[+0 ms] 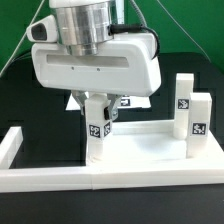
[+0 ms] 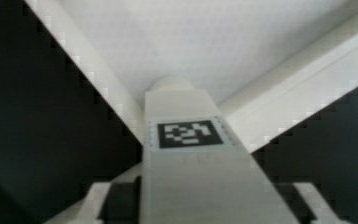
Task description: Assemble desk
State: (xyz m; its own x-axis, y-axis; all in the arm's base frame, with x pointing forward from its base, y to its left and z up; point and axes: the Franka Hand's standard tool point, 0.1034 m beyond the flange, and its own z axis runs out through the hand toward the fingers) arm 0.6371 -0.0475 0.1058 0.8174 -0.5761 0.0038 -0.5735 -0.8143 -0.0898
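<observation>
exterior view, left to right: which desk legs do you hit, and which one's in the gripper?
Leg held in the gripper, standing at the tabletop's corner → leg standing further back → leg at the exterior view's right, nearer the camera. The gripper comes down on the first leg only.

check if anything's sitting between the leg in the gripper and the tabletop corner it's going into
Nothing visible is. The gripper holds the leg upright with its lower end already at the tabletop corner nearest the camera. The other two legs stand on the exterior view's right, well clear.
</observation>
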